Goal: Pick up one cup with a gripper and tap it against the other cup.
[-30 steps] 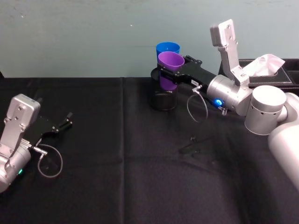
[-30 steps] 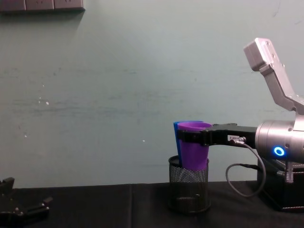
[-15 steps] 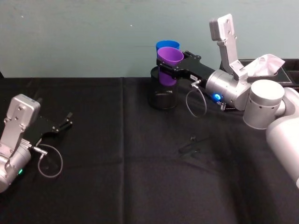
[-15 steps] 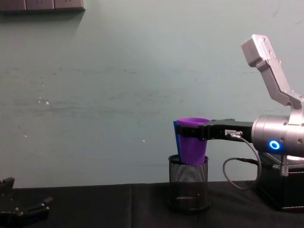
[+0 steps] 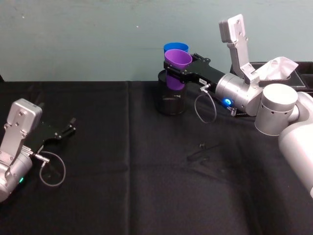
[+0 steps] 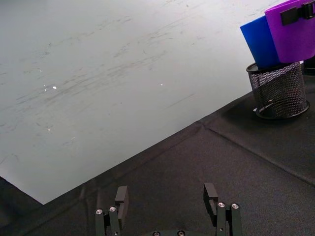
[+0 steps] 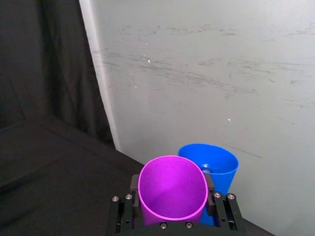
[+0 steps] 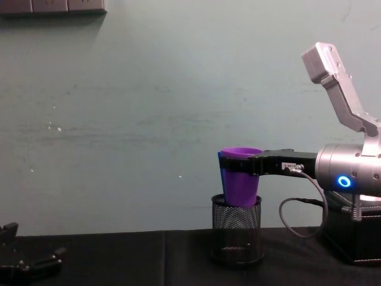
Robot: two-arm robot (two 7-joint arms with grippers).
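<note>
Head view: the right hand [image 5: 175, 74] clamps the purple cup [image 5: 177, 62] over the holder [image 5: 170, 100], with the blue cup [image 5: 175, 48] just behind it. The left hand [image 5: 68, 131] lies well left of the holder, spread wide. Right wrist view: the rims look touching. Pickup done; the tap looks made or imminent.

Head downward, chest level; both share purple cup [image 5: 177, 59].

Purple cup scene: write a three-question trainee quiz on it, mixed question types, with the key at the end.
1. True or false: the left gripper holds the purple cup.
2. The blue cup stands in: A) the mesh pen holder, B) a bowl, C) a drawer.
3. Fill in: the right gripper clamps the purple cup near its ____.
Key: 1 false; 2 A; 3 rim.
</note>
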